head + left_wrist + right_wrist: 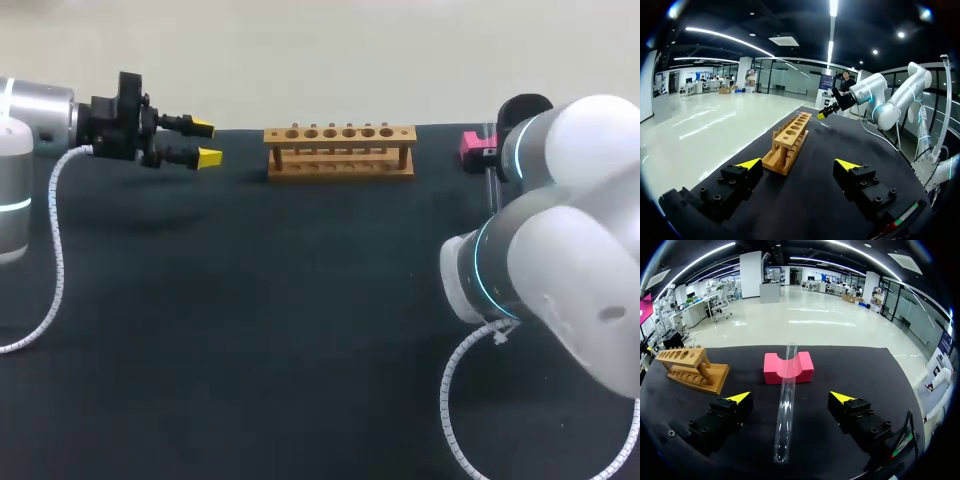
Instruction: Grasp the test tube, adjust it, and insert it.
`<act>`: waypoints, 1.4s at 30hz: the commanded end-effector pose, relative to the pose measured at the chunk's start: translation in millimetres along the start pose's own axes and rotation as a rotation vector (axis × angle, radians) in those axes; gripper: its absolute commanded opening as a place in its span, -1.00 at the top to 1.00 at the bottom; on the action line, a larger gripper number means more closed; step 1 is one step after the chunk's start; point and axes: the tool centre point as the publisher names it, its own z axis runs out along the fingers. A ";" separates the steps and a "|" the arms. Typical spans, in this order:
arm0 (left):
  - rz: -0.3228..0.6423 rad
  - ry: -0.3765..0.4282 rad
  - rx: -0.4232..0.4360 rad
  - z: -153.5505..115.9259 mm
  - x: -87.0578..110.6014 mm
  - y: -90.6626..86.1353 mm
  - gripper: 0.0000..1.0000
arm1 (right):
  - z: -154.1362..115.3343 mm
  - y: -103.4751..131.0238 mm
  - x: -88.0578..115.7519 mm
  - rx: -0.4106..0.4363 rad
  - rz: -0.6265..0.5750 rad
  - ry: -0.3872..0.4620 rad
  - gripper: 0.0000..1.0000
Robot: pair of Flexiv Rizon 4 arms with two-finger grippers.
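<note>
A clear glass test tube [785, 405] lies with its far end in the groove of a pink block [802, 369] and its near end toward my right wrist. My right gripper [790, 398] stands open, one finger on each side of the tube, neither touching it. A wooden rack [340, 150] with a row of holes stands at the table's far middle. My left gripper [205, 142] hangs open and empty to the left of the rack, pointing at it. In the head view the pink block [474, 147] shows at the far right, and my right arm [560, 240] hides its own gripper.
The black table [300, 330] stretches bare in front of the rack. In the left wrist view the rack [789, 142] stands ahead of my left gripper [798, 164], with my right arm's gripper [826, 111] beyond it. The rack [692, 370] sits off to one side of the pink block.
</note>
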 end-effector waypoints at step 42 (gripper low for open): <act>0.003 -0.004 -0.006 -0.4 1.1 -2.2 -1.00 | 58.3 4.0 11.0 -0.075 -0.011 0.038 0.11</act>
